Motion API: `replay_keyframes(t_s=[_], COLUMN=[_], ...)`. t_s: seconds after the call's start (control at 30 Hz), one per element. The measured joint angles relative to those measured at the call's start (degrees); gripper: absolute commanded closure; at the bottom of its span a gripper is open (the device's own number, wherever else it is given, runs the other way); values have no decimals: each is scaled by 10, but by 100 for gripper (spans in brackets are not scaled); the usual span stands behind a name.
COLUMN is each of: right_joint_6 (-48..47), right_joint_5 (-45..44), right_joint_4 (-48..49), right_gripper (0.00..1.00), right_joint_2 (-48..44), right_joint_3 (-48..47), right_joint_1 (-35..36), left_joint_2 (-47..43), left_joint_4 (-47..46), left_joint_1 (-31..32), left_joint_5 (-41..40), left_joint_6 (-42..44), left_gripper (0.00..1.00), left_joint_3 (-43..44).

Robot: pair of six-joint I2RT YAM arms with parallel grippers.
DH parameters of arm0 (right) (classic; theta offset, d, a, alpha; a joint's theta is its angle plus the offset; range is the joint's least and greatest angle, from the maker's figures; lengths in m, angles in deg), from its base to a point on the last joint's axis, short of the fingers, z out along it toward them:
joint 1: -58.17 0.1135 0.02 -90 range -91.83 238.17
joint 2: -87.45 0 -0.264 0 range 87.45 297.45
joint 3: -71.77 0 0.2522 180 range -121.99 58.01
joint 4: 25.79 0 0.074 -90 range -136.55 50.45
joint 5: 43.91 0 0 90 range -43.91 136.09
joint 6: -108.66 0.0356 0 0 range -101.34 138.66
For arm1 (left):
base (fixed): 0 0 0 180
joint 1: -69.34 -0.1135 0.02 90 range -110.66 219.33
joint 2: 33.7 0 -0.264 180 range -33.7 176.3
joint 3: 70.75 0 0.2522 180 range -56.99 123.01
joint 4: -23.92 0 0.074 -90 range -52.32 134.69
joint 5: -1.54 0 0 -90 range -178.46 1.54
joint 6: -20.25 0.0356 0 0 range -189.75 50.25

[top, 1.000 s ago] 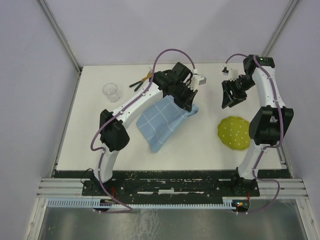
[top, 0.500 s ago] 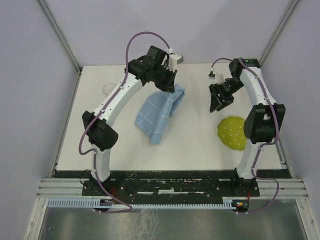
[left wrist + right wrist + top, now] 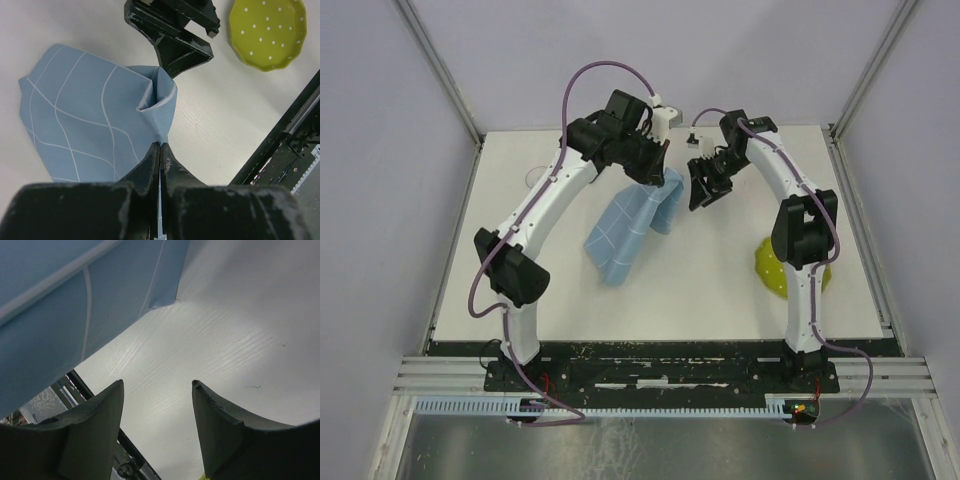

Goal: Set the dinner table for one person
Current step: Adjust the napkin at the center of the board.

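Nearest us, the dinner table [image 3: 700,290] lay flat and off-white under both arms, running from their bases to the back walls. On its right side we saw a green white-dotted dish [image 3: 767,265], partly hidden behind the right arm in the top view. Left of centre hung a light-blue cloth [image 3: 625,225] with white grid lines, draped at a slant. We could not tell whether its near end rested on the tabletop or hung just over it. Farther back, the left gripper [image 3: 160,147] was pinched tight on a folded edge of the cloth and held that end up off the surface. Just beside it, the right gripper [image 3: 157,390] had its jaws spread wide with only bare tabletop between them, the cloth's raised edge close by its left finger.
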Motion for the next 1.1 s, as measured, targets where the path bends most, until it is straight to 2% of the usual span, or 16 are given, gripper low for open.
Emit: replay_keyframes(t_s=[0.37,0.8,1.1], right_joint_6=[50,58,64], right_joint_5=[1,13,12], right_joint_4=[93,124,144], right_gripper=[34,35,34], right_joint_2=[-12,-107,-110], right_joint_3=[40,157,170], right_joint_1=[28,47,67], left_joint_2=[-22,-25,-25], left_joint_4=[8,8,17], left_joint_1=[0,-1,-10], left_joint_5=[-4,-11,-17], left_joint_6=[3,5,7], left_gripper=[97,97,97], left_joint_3=[-25,-25,-21])
